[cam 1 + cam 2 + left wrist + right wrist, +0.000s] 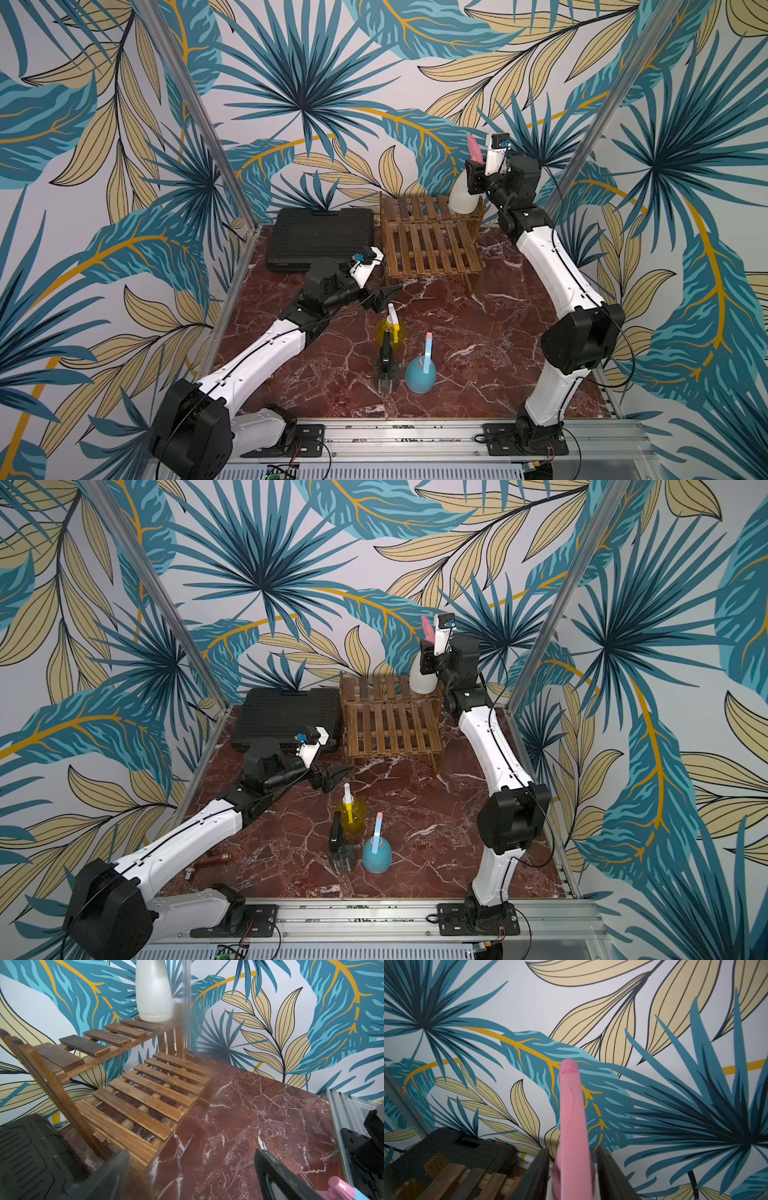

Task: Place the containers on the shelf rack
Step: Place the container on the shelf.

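Straddling the pink trigger of the cream-white spray bottle [572, 1115] with the right gripper [573, 1147], jaws parted, a sliver of gap on each side, probably so it stands on its own, upright on the upper step of the brown slatted wooden shelf rack [428, 245], at the end nearest that arm. Holding the left gripper [388, 297] wide open, likely readying for the translucent yellow spray bottle [390, 332] just beside. Hiding the white bottle's neck behind the wrist in both top views; cropping its top in the left wrist view.

Left hand [192, 1152] low, jaws wide apart; right hand [572, 1150] raised, jaws slightly parted.
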Tool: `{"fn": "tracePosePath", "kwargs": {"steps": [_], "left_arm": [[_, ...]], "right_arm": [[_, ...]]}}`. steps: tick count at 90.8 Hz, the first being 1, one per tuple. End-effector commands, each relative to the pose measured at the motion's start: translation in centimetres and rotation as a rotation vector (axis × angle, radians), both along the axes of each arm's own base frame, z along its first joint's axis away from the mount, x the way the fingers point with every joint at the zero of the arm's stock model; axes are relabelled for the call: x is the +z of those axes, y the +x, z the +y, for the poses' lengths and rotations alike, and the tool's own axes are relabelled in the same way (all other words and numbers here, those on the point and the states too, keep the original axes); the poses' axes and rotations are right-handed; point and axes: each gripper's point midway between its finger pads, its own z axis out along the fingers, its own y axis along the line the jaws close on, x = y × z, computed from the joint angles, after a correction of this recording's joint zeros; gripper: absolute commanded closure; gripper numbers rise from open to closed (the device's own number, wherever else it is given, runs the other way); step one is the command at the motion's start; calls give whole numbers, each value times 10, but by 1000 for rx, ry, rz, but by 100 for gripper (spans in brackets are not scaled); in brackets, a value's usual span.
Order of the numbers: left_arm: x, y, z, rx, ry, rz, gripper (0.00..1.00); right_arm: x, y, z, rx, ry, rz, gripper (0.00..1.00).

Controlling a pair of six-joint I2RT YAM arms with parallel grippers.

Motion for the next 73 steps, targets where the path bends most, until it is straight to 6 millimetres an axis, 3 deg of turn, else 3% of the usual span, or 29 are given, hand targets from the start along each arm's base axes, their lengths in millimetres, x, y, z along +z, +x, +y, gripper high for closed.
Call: {"fn": "tracePosePath", "kwargs": {"steps": [1,25,56,73], "left_arm": [[5,2,-2,-9,-15,-13,0],[6,2,-1,-3,-13,-17,0],[15,-4,-1,-20,-24,-39,0],[21,-13,1,-13,-10,-49,0]], "right_arm": [[11,-12,-2,13,10,-11,45],[34,-35,-6,35,23,-49,1],[70,-107,-19,97,77,-89,1],[53,-153,-27,135,92,-23,1]]}}
